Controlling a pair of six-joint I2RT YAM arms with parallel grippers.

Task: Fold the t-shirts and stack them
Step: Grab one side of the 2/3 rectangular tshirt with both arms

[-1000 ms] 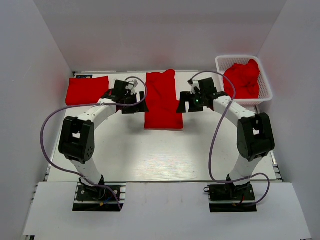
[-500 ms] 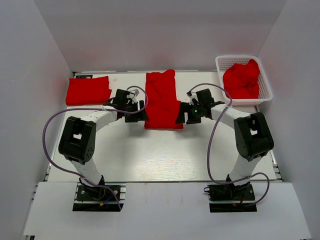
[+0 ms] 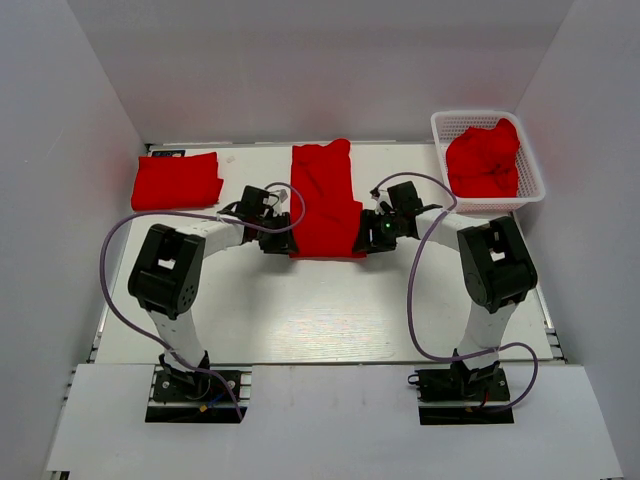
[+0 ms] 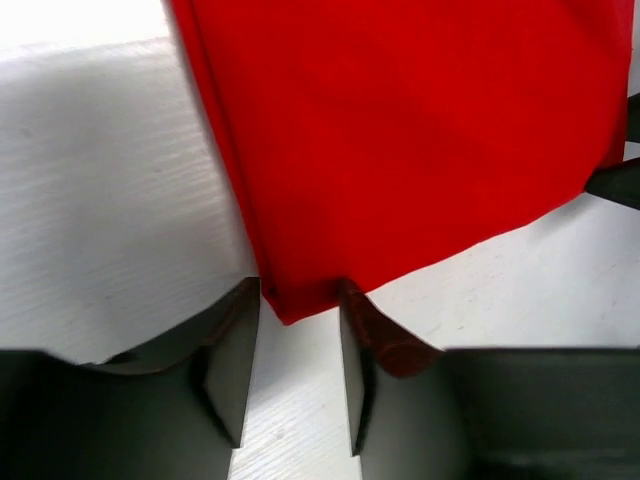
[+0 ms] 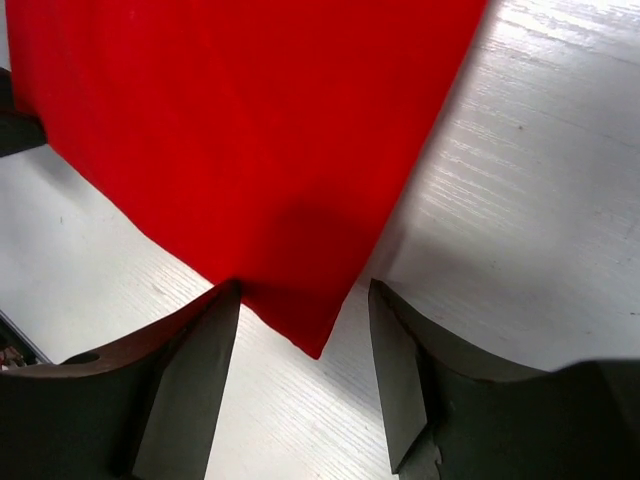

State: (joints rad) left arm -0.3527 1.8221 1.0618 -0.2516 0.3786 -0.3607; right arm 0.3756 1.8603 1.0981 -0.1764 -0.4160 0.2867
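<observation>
Centre shirt point(image 3: 325, 195): flat in the middle of the bench point(image 3: 300, 310), folded into a long strip running near to far. Its near hem faces your arms, placed, I judge, for a fold away from you.
Left pincer point(image 4: 297, 310): open, fingers astride the near-left corner; grips nothing yet.
Right pincer point(image 5: 303, 300): open wider, astride the near-right corner; grips nothing.
Finished shirt point(image 3: 177, 181): folded, far left; likely your stack site.
Basket point(image 3: 495, 204): far right, holding crumpled shirts point(image 3: 484, 158) awaiting their turn.

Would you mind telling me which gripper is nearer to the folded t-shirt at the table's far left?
Left. The left gripper is a short way right of the folded t-shirt; the right gripper is farther off, across the middle t-shirt.
</observation>
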